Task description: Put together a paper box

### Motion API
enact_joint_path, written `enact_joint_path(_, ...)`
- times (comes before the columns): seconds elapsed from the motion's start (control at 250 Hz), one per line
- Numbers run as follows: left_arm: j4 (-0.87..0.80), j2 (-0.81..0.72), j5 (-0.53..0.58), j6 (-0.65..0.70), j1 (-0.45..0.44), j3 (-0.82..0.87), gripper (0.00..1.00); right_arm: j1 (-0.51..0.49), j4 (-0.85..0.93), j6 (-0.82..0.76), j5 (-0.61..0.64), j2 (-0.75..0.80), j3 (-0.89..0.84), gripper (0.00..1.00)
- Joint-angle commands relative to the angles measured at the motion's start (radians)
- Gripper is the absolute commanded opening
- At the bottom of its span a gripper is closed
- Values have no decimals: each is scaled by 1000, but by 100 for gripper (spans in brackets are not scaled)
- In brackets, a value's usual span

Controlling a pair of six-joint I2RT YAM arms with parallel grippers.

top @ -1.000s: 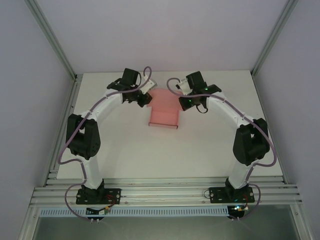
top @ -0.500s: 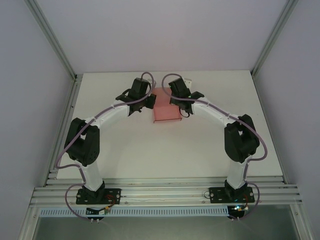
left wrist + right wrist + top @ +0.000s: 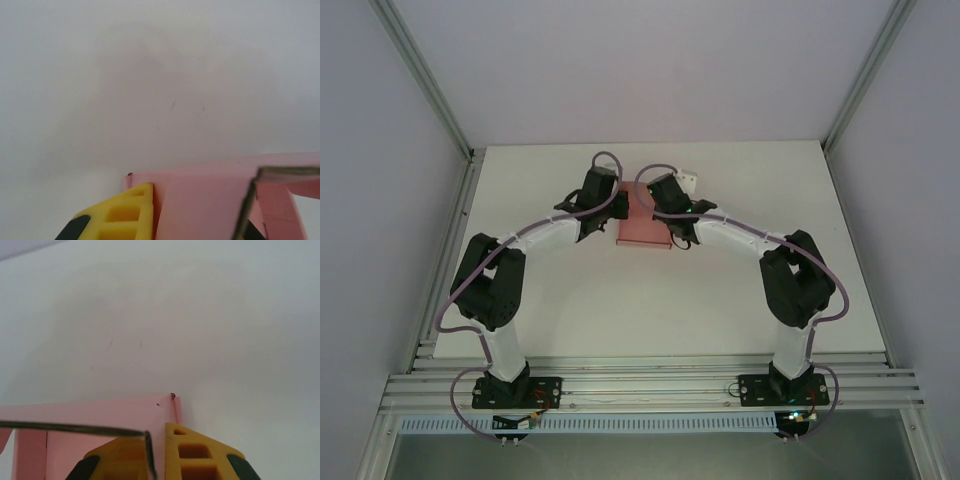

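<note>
**Two arms meet at the pink box**

From their bases at the near edge of the table (image 3: pixel 620 310), both arms rise, fold at the elbow and reach inward and away, their wrists almost meeting past mid-table. The paper box (image 3: pixel 642 232) is held up between them over the far half of the table, its near edge showing below the wrists. The left gripper (image 3: pixel 616 207) sits at the box's left side. Its wrist view shows one yellow finger (image 3: pixel 125 215) against the card and a raised flap to the right; how wide it stands cannot be told. The right gripper (image 3: pixel 156 440) is at the right side, two yellow fingers drawn close on either face of an upright card wall, pinching it.
</note>
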State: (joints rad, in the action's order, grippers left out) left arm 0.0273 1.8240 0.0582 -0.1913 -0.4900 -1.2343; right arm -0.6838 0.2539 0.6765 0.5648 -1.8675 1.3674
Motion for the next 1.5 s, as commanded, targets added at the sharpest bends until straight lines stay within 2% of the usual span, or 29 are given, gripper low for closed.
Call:
enact_joint_path(0.0,205,-7,-162,-43,-37,90,12,-52,-101,22,-83,-30,-21,0)
enact_joint_path(0.323,213,2,-217,-93,-42,105,14,-109,-109,60,-90,-21,-77,0)
enact_joint_path(0.491,209,-15,-268,-183,-44,79,14,-121,-97,91,-89,-32,-56,0)
enact_joint_path(0.623,148,-19,-252,-240,-49,15,14,-120,-78,92,-102,-39,-19,0)
enact_joint_path(0.739,118,-13,-232,-214,-55,-13,14,-120,-72,79,-97,-36,-6,0)
enact_joint_path(0.807,153,-12,-226,-185,-56,28,14,-120,-101,71,-104,-29,-34,0)
enact_joint_path(0.974,375,-6,-298,-69,-57,243,14,-123,-192,72,-112,0,-156,0)
enact_joint_path(1.062,401,-19,-293,-59,-56,311,16,-129,-216,96,-109,22,-225,0)
enact_joint_path(1.182,489,-47,-347,-57,-61,374,22,-152,-286,80,-102,44,-293,0)
enact_joint_path(1.254,496,-67,-320,-59,-62,396,24,-166,-266,72,-53,56,-300,0)
enact_joint_path(1.406,396,-141,-256,-50,-61,409,37,-174,-235,53,19,86,-317,0)
enact_joint_path(1.462,341,-178,-212,-52,-62,413,39,-174,-224,44,28,93,-323,0)
enact_joint_path(1.493,319,-201,-190,-56,-62,420,44,-174,-222,41,30,98,-328,0)
